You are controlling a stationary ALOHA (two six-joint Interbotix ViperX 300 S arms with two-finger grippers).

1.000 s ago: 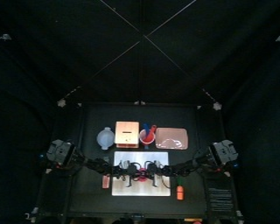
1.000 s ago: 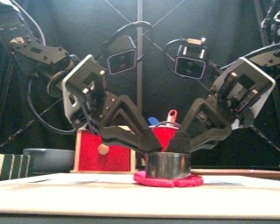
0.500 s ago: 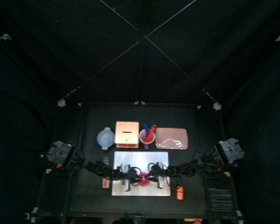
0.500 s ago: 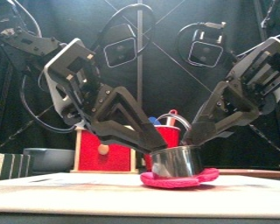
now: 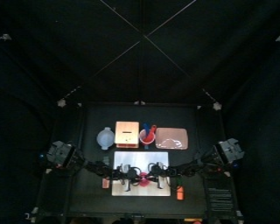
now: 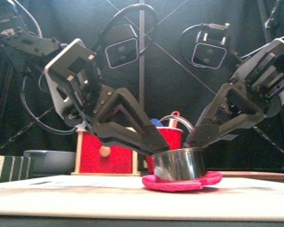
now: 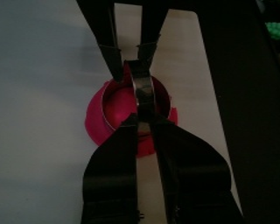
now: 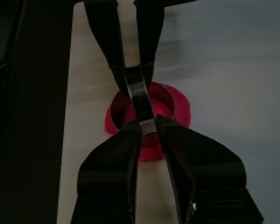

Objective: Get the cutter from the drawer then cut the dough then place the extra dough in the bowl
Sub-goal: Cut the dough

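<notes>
Pink dough on the white cutting board, a little right of the board's middle in the front view, rumpled at the edge and humped rather than flat. Planted upright in it, the round metal cutter, rim down and ringed by dough all round. Pinched on the cutter's handle from the board's left side, the left gripper, jaws drawn narrow with only the thin metal between them. Clamped likewise from the board's right side, the right gripper, jaws around the other end of the handle. Both arms sloping steeply down over the board, tips close together at the cutter.

Board matte white, lying toward the front of the black table. Behind the board, in a row:
- blue-grey bowl past the board's back left corner
- pale wooden box with a red drawer front
- red cup with the tip of a blue toy knife showing above it
- flat pink tray past the board's back right corner

Further behind the board, black curtain closing the booth, with more of the same dark cloth to either side of the board.
</notes>
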